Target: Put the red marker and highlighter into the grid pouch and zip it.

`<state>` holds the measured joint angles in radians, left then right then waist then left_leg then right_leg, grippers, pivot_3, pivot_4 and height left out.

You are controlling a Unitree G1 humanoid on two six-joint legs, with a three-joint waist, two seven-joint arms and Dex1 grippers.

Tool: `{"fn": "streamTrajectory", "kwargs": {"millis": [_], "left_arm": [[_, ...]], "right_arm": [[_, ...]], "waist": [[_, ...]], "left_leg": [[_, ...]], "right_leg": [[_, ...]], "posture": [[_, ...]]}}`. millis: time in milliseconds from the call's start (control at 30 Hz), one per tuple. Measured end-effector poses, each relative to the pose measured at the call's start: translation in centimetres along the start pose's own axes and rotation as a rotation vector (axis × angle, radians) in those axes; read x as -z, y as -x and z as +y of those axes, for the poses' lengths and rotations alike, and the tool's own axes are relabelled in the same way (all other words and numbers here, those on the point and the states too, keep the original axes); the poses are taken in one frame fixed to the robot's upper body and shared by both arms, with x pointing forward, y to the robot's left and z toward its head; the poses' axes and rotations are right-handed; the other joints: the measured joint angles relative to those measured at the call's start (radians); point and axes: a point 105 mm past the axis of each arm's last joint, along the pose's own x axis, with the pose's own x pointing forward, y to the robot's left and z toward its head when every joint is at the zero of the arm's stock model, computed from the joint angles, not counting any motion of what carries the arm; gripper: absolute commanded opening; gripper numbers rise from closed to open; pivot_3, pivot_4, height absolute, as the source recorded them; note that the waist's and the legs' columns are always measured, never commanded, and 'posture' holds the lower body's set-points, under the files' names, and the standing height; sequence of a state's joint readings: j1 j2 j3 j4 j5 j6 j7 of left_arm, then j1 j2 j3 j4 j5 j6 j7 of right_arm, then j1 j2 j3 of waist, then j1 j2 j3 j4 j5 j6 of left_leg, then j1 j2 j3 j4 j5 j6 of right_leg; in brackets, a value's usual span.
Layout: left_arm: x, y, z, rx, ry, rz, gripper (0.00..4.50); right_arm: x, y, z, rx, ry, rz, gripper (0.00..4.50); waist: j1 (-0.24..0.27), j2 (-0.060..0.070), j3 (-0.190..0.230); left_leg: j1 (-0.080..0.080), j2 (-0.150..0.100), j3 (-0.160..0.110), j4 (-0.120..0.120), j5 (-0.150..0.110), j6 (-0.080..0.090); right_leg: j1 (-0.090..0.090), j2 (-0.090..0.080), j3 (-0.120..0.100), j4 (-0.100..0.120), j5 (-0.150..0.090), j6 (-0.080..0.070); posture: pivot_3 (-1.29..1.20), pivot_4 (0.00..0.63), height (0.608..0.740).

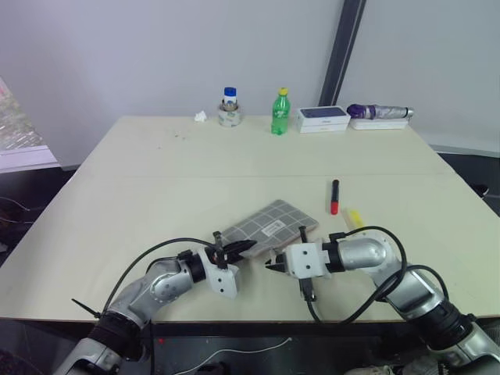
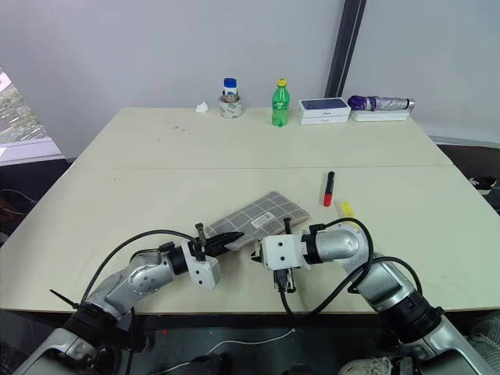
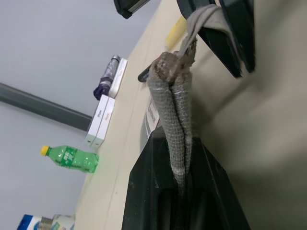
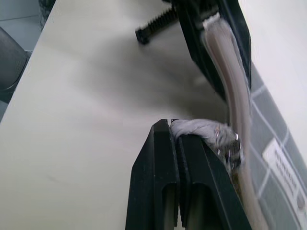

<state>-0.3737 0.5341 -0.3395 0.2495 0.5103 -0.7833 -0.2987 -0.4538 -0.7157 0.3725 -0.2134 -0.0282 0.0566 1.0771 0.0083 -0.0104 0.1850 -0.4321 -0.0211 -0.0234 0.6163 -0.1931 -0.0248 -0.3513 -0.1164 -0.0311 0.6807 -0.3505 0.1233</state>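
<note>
Both grippers are clamping the pouch (image 1: 269, 225): left gripper (image 1: 241, 250) pinching its near edge, right gripper (image 1: 273, 266) pinching the zipper cord (image 4: 192, 127). The marker (image 1: 334, 196) and highlighter (image 1: 354, 218) are lying beyond the right fingers, nearer that arm.

A table (image 1: 156, 180) carries a grid pouch (image 1: 269, 225) near its front edge. The left hand (image 1: 241, 249) meets the pouch's near left end; the right hand (image 1: 273, 266) sits just right of it, at the near edge. A red marker (image 1: 334, 196) lies right of and beyond the pouch, a highlighter (image 1: 354, 218) just nearer. Along the far edge stand a tape roll (image 1: 230, 116), bottle (image 1: 280, 112), box (image 1: 322, 118) and umbrella (image 1: 380, 112), left to right.
</note>
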Motion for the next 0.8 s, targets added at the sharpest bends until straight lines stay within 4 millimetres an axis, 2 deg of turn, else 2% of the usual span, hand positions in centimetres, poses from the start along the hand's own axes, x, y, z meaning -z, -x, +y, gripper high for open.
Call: {"fn": "streamTrajectory", "kwargs": {"millis": [133,300,567,667,800], "left_arm": [[0.0,0.1,-0.2,0.02,-0.031,-0.007,0.0],[-0.2,-0.9,-0.2,0.031,-0.052,-0.023,0.0],[-0.4,-1.4,-0.2,0.042,-0.067,-0.041,0.0],[-0.3,-1.4,-0.1,0.028,-0.053,-0.037,0.0],[-0.1,-1.2,0.0,-0.004,-0.026,-0.021,0.0]], "right_arm": [[-0.8,-0.1,0.2,-0.019,0.007,-0.038,0.03],[-1.9,-0.1,0.7,-0.062,0.054,-0.073,0.03],[-2.3,-0.2,0.8,-0.069,0.073,-0.088,0.03],[-2.1,-0.2,1.0,-0.075,0.054,-0.089,0.94],[-1.6,-0.1,1.0,-0.074,0.031,-0.071,2.93]], "waist": [[0.001,0.0,0.0],[0.007,0.0,0.0],[0.005,0.0,0.0],[0.005,0.0,0.0],[0.004,0.0,0.0]], "left_leg": [[0.0,0.0,0.0,0.0,0.0,0.0],[0.0,0.0,-0.001,0.002,0.0,0.0],[0.0,0.0,-0.001,0.002,0.0,0.0],[0.0,0.0,-0.001,0.002,0.0,0.0],[0.0,0.0,-0.002,0.002,0.0,0.0]], "right_leg": [[0.0,0.0,0.0,0.0,0.0,0.0],[0.002,0.0,-0.001,0.0,0.0,0.0],[0.002,0.0,-0.001,0.0,0.0,0.0],[0.002,0.0,-0.001,0.0,0.0,0.0],[0.002,0.0,-0.001,0.0,0.0,0.0]], "posture": [[0.0,0.15,0.74],[0.0,0.15,0.74],[0.0,0.15,0.74],[0.0,0.15,0.74],[0.0,0.15,0.74]]}}
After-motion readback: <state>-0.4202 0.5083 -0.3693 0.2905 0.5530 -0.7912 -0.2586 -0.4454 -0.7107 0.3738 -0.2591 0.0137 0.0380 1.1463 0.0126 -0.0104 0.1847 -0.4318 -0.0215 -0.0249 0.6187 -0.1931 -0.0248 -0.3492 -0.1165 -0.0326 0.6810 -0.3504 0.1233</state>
